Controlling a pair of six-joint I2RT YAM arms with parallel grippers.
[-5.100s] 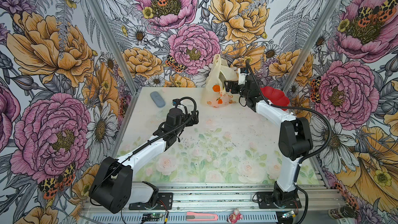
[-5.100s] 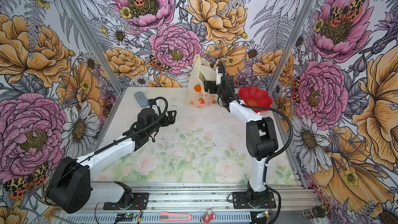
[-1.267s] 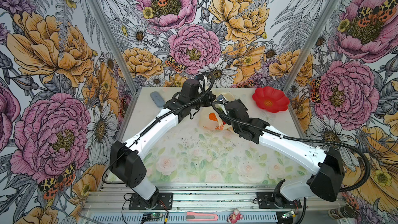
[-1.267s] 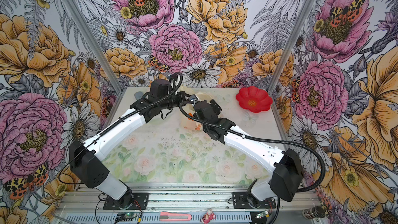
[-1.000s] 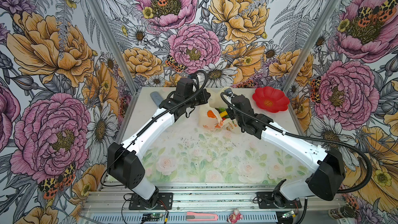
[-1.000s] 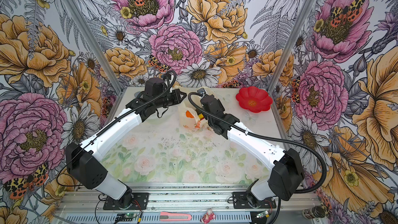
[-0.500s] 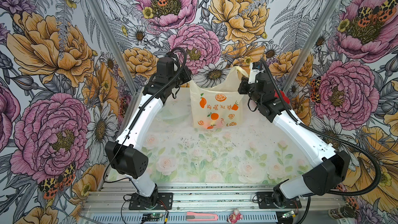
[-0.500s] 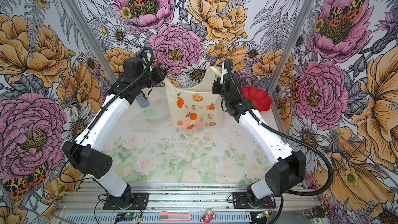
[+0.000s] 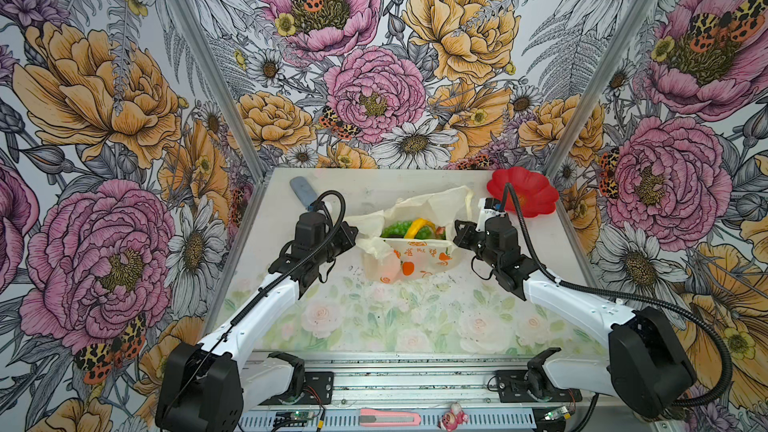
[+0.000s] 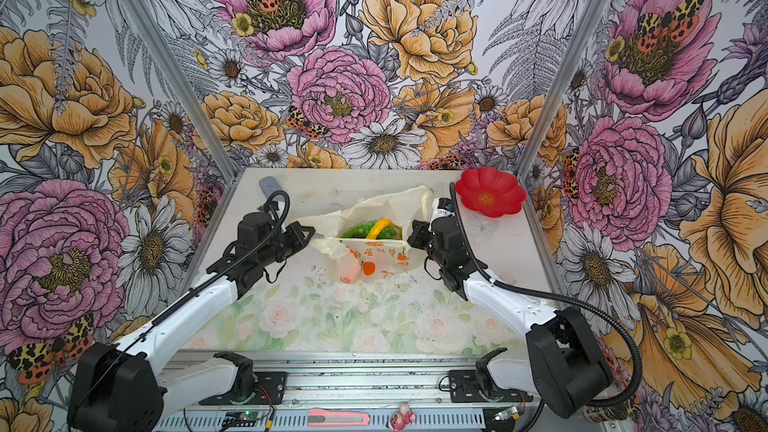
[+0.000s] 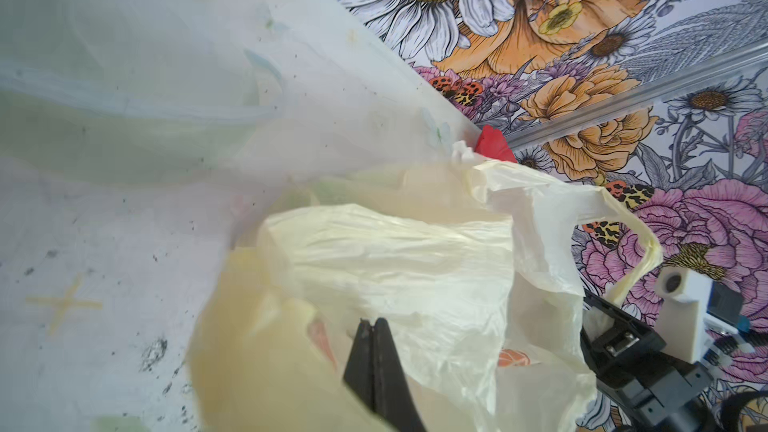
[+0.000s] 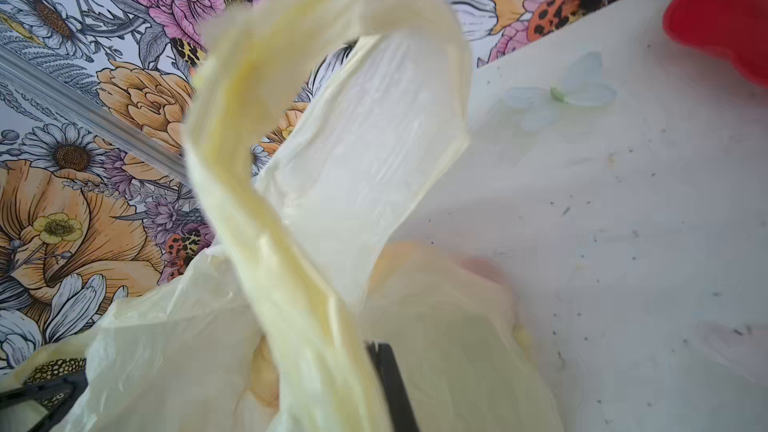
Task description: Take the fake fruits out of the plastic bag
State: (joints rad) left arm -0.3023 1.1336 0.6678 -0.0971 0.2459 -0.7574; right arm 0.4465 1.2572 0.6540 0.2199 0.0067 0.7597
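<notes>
Several fake fruits [image 9: 415, 229], green and yellow, show in the open mouth of the plastic bag [image 9: 419, 257], mid-table toward the back. At its sides the left gripper [image 9: 354, 238] and right gripper [image 9: 457, 232] each clamp its film. Bare table [image 9: 374, 317] spreads in front. Both wrist views hide the fruits behind film.

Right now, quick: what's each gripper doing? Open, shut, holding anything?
Left gripper: closed, pinching the left edge of the plastic bag.
Right gripper: closed, pinching the bag's right edge near its handle.
</notes>
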